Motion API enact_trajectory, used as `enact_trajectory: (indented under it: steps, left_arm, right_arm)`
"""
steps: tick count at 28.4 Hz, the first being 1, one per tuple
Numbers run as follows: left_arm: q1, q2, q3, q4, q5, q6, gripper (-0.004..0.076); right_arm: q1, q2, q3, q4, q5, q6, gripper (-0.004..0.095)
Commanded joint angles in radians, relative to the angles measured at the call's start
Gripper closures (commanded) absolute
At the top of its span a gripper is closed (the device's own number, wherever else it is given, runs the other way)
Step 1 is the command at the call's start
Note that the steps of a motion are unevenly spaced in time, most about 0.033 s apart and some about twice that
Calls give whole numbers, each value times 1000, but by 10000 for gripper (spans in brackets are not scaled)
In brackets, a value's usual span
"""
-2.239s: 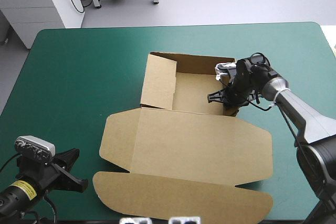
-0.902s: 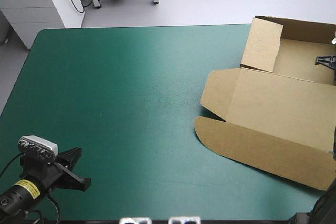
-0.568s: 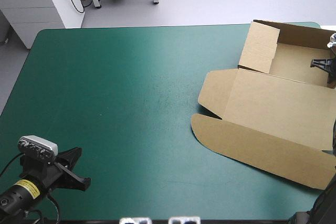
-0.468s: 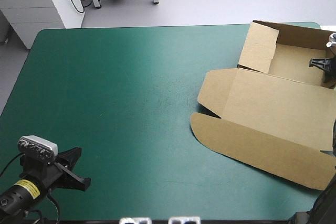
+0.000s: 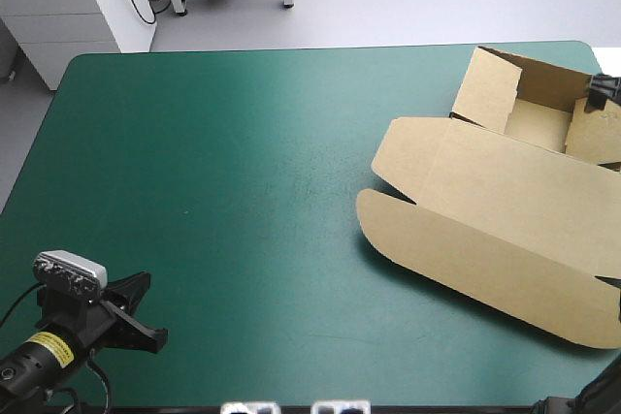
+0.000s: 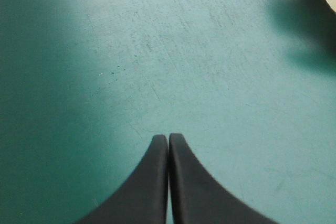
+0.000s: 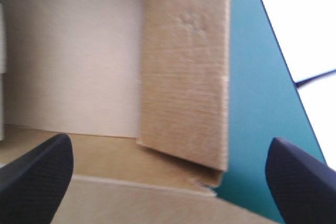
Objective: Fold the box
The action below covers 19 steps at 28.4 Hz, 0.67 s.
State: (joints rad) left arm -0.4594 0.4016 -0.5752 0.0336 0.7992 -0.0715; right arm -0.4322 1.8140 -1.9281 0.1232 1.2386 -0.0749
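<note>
One box of brown board lies at the table's far right corner, walls partly raised and lid flat toward the near edge. I judge it light, stiff and prone to slide, best taken by a free wall edge. I count two grippers. The right gripper is spread wide at the table's right edge, above the tray. The left gripper is pressed together, empty, at the near left corner.
</note>
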Motion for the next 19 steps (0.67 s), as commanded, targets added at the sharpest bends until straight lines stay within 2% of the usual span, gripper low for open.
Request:
enact_trajectory:
  steps: [1, 4, 10, 14, 19]
  left_arm:
    - [-2, 8, -25, -1, -64, -6, 732]
    - [-2, 8, -25, -1, -64, -6, 732]
    - [-2, 8, -25, -1, -50, -6, 732]
    - [-2, 8, -25, -1, -15, -6, 732]
    - [-2, 8, -25, -5, 27, -6, 732]
  right_arm:
    - [16, -195, -36, 166, 13, -46, 63]
    - [101, -310, -35, 164, 13, -66, 259]
    - [351, -546, 126, 152, -4, -156, 934]
    - [461, -707, 331, 131, -58, -172, 908]
    - [471, -974, 640, 109, -188, -186, 909]
